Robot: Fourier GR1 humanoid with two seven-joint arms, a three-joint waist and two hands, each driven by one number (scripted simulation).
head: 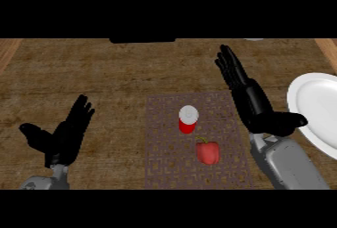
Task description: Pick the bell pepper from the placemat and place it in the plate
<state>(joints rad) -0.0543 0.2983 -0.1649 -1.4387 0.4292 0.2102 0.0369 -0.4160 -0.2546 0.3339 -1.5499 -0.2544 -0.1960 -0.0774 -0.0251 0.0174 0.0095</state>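
Bell pepper (208, 152) on placemat (164, 133), beside unlabelled can (187, 119).

A kitchen or dining spot in a home; the wooden counter (99, 80) fills the view; a patterned placemat (197, 169) lies at six o'clock, with a red pepper (208, 152) and a can (187, 119) on it; a white plate (316, 107) at three o'clock.

I see the white plate (314, 111) only in part, its right side cut off by the picture's edge. A dark thing (143, 40) at the tabletop's (99, 75) far edge is cropped, so I cannot tell what it is. My right hand (253, 100) covers the placemat's (197, 147) right border
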